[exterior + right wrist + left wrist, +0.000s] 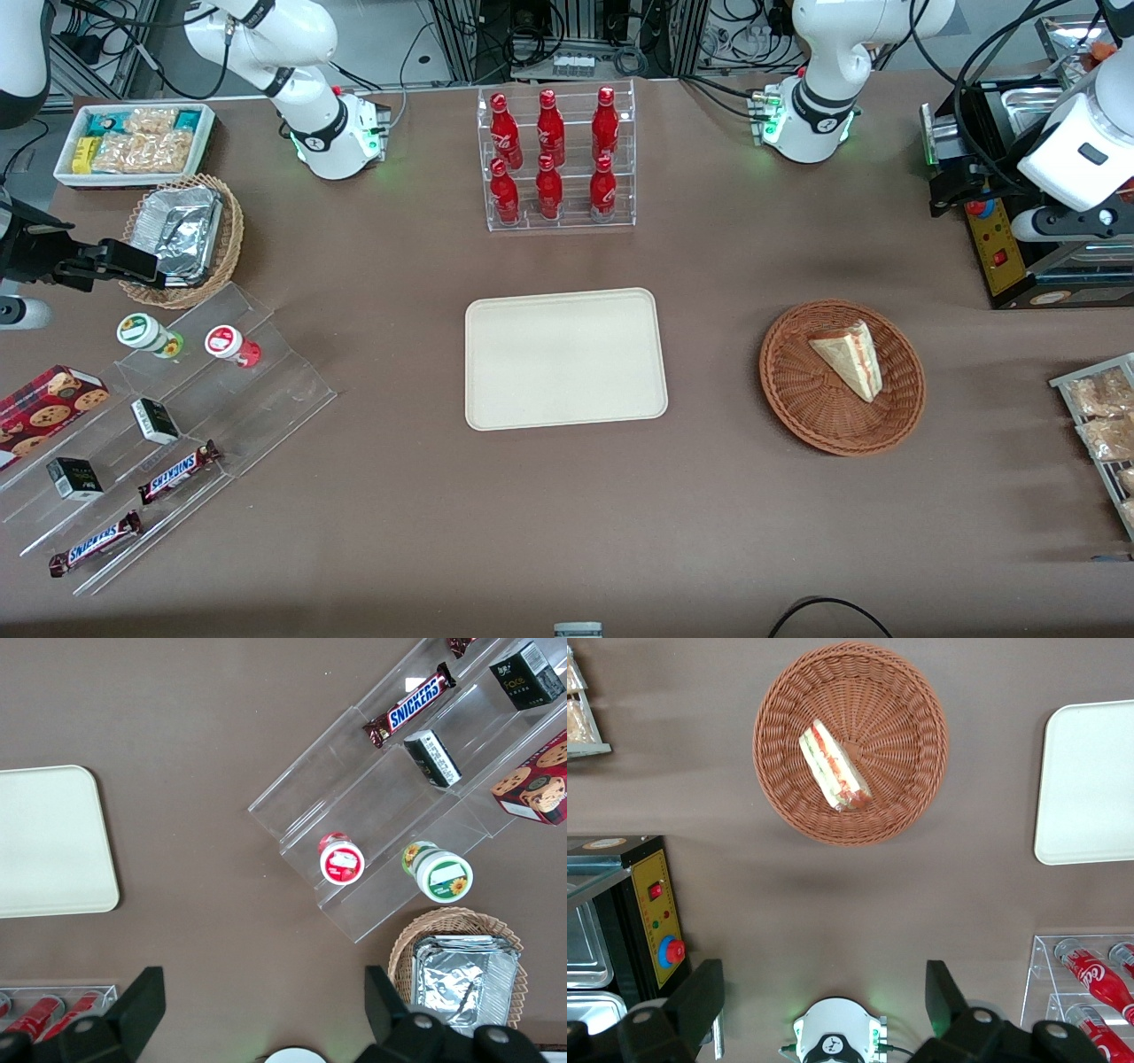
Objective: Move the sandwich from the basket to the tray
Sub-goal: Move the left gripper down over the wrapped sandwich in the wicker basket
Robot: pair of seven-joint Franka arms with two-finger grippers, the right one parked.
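The sandwich (pixel 850 359) (pixel 833 766), a pale bread wedge with red and green filling at its edge, lies in the reddish-brown wicker basket (pixel 797 390) (pixel 904 718) toward the working arm's end of the table. The cream tray (pixel 567 359) (pixel 1090 780) lies bare at mid-table, beside the basket. My gripper (pixel 952 190) (pixel 824 997) hangs high above the table, farther from the front camera than the basket and next to the black machine. Its fingers (pixel 700 1001) stand wide apart, open, with nothing between them.
A clear rack of red bottles (pixel 558 159) stands farther from the front camera than the tray. A black machine with a yellow panel (pixel 1001 248) and a rack of snack bags (pixel 1099 425) flank the basket. Acrylic steps with snacks (pixel 177 416) and a tan basket with foil (pixel 182 235) sit toward the parked arm's end.
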